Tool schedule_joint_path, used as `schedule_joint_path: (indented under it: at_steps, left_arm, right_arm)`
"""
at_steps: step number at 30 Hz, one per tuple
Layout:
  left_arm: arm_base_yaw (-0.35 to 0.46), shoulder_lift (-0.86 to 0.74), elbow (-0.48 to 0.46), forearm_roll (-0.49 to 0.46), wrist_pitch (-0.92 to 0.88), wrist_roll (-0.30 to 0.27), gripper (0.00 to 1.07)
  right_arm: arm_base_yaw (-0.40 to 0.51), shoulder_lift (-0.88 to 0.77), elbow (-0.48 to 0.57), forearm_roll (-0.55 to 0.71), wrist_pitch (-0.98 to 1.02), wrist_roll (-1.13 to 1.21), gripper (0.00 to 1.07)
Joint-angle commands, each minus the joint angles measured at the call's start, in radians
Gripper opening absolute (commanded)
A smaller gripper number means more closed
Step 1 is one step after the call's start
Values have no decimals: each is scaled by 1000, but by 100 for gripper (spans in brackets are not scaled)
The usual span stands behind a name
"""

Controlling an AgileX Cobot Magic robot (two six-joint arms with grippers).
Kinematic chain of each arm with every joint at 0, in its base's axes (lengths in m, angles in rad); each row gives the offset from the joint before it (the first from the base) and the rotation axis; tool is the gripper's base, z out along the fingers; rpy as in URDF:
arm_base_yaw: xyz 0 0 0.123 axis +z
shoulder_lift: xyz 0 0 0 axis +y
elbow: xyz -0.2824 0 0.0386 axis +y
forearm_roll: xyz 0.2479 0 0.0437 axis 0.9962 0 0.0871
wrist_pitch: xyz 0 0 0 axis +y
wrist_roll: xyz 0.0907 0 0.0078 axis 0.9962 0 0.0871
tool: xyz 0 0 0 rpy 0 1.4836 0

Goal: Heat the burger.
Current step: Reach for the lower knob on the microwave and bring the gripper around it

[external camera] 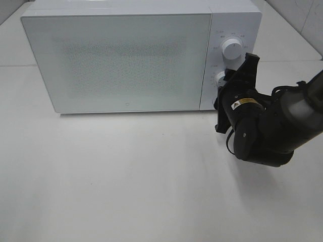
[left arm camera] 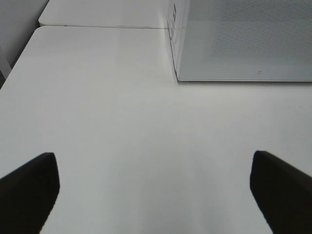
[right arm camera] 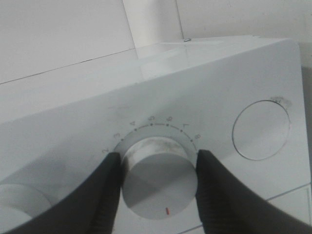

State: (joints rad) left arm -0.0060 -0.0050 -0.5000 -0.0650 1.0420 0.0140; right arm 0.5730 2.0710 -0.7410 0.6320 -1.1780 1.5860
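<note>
This looks like a robot lab bench set up as a kitchen. A white microwave stands toward the back edge of a plain white table. Pale wall panels (tiles, perhaps) rise past the far right corner. A black robot arm reaches to a dial.

I have free passage over the near surface; the shut microwave walls off its far edge.

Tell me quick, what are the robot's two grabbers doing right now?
Left gripper: open, holding nothing.
Right gripper: closed on the microwave knob.
</note>
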Motion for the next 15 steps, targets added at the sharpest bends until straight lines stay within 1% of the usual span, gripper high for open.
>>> schedule_joint_path:
  at_steps: [1,2,3,4,6,7,9,10,12,15]
  left_arm:
    - [0,-26,3,-7,-6,2,101]
    - [0,-26,3,-7,-6,2,101]
    - [0,-26,3,-7,-6,2,101]
    - [0,-26,3,-7,-6,2,101]
    - [0,-26,3,-7,-6,2,101]
    - [0,-26,3,-7,-6,2,101]
    - [0,-26,3,-7,-6,2,101]
    - [0,-26,3,-7,-6,2,101]
    - [0,-26,3,-7,-6,2,101]
    - [0,-26,3,-7,-6,2,101]
  right_arm:
    - [11,-13,-33,-174,7,-37,25]
    - [11,-13,-33,-174,7,-37,25]
    - [11,-13,-32,-160,7,-48,32]
    - [11,-13,-32,-160,7,-48,32]
    - [11,-13,-32,-128,7,-84,41]
    - [11,-13,-32,-128,7,-84,41]
    - [11,-13,-32,-123,2,-122,47]
    - [11,-13,-32,-123,2,-122,47]
    - [12,-13,-32,-113,2,-141,53]
    - [13,-13,-32,-106,2,-144,55]
